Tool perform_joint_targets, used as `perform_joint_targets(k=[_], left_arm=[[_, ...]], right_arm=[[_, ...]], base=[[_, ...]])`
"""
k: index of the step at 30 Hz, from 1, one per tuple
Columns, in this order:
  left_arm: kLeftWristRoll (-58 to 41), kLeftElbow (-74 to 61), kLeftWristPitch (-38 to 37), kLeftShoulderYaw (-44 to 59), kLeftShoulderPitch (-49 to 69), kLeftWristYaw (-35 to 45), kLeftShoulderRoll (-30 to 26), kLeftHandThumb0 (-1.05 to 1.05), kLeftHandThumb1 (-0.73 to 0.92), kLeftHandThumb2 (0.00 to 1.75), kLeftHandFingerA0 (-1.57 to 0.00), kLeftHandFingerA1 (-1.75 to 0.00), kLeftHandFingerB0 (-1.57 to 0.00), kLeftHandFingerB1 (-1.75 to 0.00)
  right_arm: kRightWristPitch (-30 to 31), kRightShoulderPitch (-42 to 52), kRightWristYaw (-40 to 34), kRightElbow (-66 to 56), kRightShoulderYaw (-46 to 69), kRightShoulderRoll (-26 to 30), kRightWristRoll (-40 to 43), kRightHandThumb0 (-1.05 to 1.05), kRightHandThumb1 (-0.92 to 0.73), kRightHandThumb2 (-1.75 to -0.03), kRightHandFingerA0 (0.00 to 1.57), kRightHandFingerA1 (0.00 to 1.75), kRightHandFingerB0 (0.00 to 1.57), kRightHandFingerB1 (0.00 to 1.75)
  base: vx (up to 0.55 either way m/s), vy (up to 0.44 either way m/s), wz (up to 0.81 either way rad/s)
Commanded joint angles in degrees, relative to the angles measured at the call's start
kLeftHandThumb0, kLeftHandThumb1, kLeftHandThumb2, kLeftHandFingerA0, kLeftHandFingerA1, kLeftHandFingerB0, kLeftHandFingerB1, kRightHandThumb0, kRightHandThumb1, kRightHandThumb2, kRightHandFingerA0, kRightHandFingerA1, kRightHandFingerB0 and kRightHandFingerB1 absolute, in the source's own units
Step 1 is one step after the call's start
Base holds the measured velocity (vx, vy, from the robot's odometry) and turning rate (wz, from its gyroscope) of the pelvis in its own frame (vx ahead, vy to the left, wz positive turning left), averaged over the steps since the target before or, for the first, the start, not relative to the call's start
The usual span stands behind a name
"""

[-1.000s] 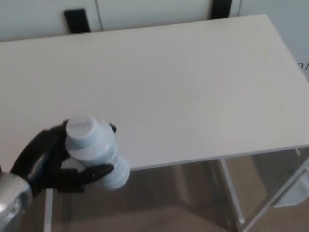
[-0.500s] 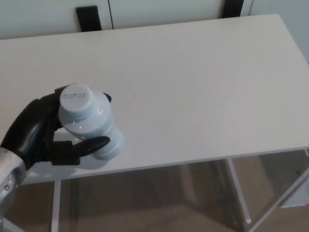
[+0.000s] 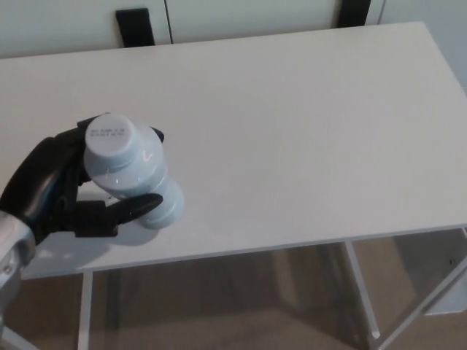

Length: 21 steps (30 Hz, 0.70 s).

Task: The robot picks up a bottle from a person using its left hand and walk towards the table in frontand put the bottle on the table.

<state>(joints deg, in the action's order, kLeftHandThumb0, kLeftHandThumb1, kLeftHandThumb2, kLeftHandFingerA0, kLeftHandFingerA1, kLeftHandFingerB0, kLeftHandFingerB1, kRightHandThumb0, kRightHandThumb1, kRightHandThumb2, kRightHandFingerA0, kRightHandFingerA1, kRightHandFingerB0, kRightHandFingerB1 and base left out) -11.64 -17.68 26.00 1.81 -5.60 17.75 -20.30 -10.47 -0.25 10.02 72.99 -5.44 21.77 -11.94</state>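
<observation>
left hand [image 3: 58, 193] at the lower left, black, closed firmly on a bottle [image 3: 139, 179]. one thick finger [image 3: 125, 209] curled across the near side of the bottle's body, other fingertips peeking out behind, up by the cap. fingers pressed right against the plastic. silver forearm [image 3: 10, 257] trailing off toward the bottom left corner.

bottle pale blue-white, seen nearly from above, sitting in the crook of the hand and sticking out to its right. wide round cap [image 3: 112, 138] turned up toward the camera, with faint small print too blurred to read. body slanting away from the cap, down and to the right, base end just past the curled finger. held over the front left part of the table [image 3: 306, 124], close to the near edge. impossible to tell from this angle whether the base touches the tabletop or hangs above it. soft shadow on the surface right under hand and bottle.

table white, plain and wide, filling most of the view. white legs [image 3: 363, 292] and braces showing below the near edge, brown floor [image 3: 248, 313] beneath. beyond the far edge, pale panels [image 3: 248, 14] with a black block [image 3: 136, 17] toward the left and another black block [image 3: 354, 10] toward the right, both well apart from the hand and the bottle.
</observation>
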Motion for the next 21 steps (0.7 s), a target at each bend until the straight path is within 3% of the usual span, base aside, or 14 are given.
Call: perform_joint_targets(k=[1,10,14,18,21], left_arm=[[3.4,5.6,1.0,-1.6,-5.6,-1.3,-0.3,-0.25,0.81,0.67,-0.99,-1.41,-0.78,-0.93],[7.6,22.4,0.4,-6.6,-18.1,-3.2,3.4,-0.22,0.8,0.63,-1.03,-1.37,-0.78,-1.0],[9.2,25.9,-1.8,-8.4,-18.6,-3.3,4.1,-0.24,0.78,0.65,-1.02,-1.36,-0.78,-0.81],[11.2,29.2,-3.5,-9.8,-19.2,-4.3,4.9,-0.25,0.78,0.63,-1.07,-1.34,-0.83,-0.82],[11.4,29.9,-4.1,-10.3,-18.7,-4.6,5.6,-0.23,0.8,0.65,-1.07,-1.35,-0.8,-0.93]], right_arm=[[0.1,0.1,0.6,0.1,-0.1,1.1,-0.4,-0.38,-0.71,-0.61,0.65,0.46,0.53,0.41],[0.6,-0.5,1.0,0.2,0.0,0.8,-0.1,-0.39,-0.71,-0.61,0.65,0.46,0.52,0.4],[0.6,-0.5,1.3,0.0,-0.3,1.0,-0.3,-0.38,-0.7,-0.61,0.66,0.47,0.53,0.41],[0.8,-0.9,1.1,-0.1,-0.7,1.0,-0.7,-0.39,-0.7,-0.61,0.65,0.46,0.52,0.4],[1.2,-1.0,1.7,-0.1,-0.5,0.9,-0.3,-0.39,-0.71,-0.61,0.65,0.46,0.51,0.4]], base=[[0.0,0.0,0.0],[0.0,0.0,0.0],[0.0,0.0,0.0],[0.0,0.0,0.0],[0.0,0.0,0.0]])
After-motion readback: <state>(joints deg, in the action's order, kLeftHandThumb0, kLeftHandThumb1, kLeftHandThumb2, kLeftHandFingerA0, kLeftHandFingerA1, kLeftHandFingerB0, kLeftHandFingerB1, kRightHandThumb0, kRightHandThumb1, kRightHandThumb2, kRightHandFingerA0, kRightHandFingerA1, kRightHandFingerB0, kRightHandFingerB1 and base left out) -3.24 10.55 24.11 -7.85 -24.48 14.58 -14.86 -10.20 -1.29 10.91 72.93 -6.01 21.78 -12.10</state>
